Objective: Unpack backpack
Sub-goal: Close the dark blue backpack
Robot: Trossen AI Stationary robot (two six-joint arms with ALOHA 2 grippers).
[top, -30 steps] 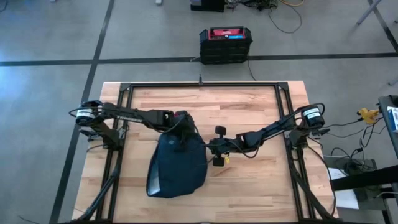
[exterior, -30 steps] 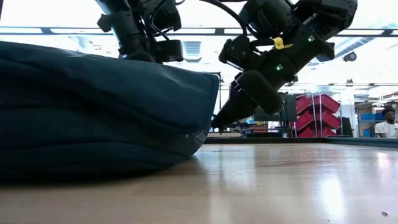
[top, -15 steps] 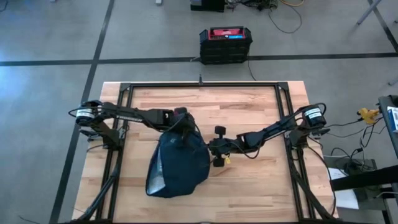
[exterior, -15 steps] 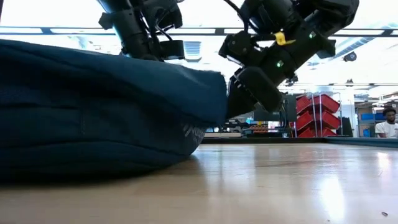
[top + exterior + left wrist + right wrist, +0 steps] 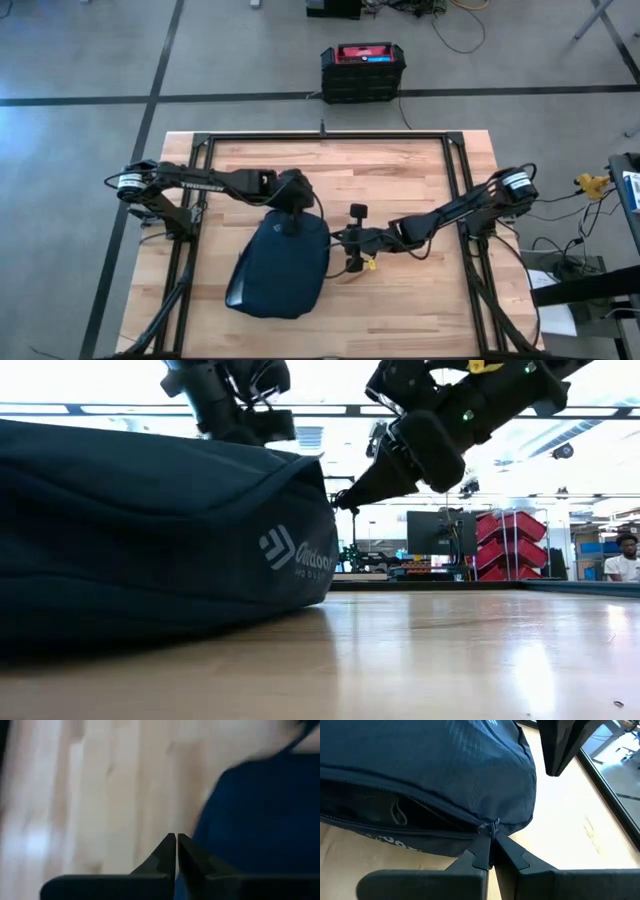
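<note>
The backpack (image 5: 277, 267), a soft, rounded dark navy fabric bag with a white diamond logo (image 5: 277, 547) on its end, lies slumped on the pale wood-plank table (image 5: 400, 180), just beside the right end effector (image 5: 490, 841), whose fingers are pinched together on the small metal zipper pull (image 5: 494, 825) of a partly opened zip, the gap showing a pale cord loop in the dark interior. The left end effector (image 5: 288, 222), its fingers closed together with nothing visibly between them, reaches down over the bag's top edge from a low, outstretched arm.
</note>
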